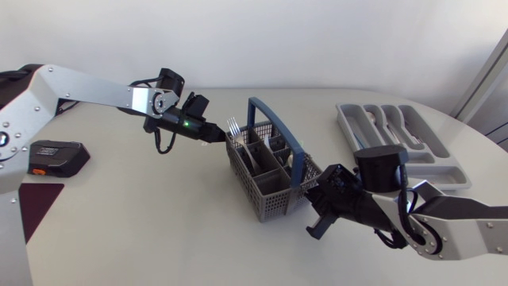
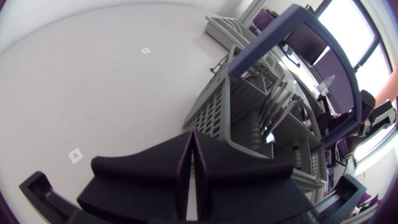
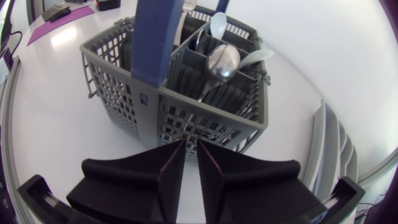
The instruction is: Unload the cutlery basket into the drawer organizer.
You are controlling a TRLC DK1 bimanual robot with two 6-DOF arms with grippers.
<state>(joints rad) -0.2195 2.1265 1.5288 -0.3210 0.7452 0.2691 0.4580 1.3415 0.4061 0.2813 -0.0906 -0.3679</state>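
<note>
Left claw [image 2: 192, 135] clenched empty, right claw [image 3: 191, 146] likewise
Both are held just beside opposite sides of the cutlery basket [image 1: 267, 199] on the counter [image 1: 159, 226]; spoons [image 3: 222, 62] are seen standing inside

A small white square sticker [image 2: 76, 154] is lying on the white table [image 2: 93, 81], just ahead of the left gripper [image 2: 191, 135] and off to one side of it. It is showing a single capital letter, A, in dark print. A second, smaller sticker [image 2: 145, 50] is sitting farther out on the same tabletop, well apart from the first and short of the grey cutlery basket [image 2: 211, 115]. Its mark is coming out too small to read.
</note>
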